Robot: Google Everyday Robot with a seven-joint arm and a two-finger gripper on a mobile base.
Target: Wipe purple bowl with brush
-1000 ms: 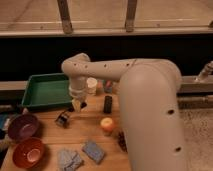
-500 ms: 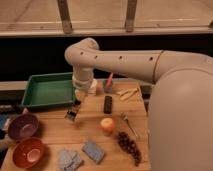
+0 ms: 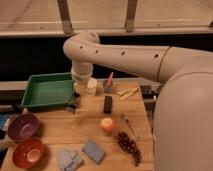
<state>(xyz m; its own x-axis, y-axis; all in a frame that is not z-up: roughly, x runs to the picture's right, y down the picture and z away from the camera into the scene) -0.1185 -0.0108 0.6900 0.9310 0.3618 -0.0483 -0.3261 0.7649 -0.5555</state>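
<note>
The purple bowl stands upright at the table's left edge, behind the red-orange bowl. My gripper hangs below the bent arm at the right front corner of the green tray, well above the table. It is well right of and behind the purple bowl, apart from it. The gripper shows as a pale shape at the end of the arm. I cannot make out the brush in this view; whether it sits in the gripper is not visible.
A flat black bar, a white cup and a cup with a red-handled tool stand right of the gripper. An orange fruit, a fork, grapes and two grey-blue sponges lie nearer the front.
The gripper has moved mostly upward, staying near the tray's right front corner. The arm has swung up higher. The bowls have not moved.
</note>
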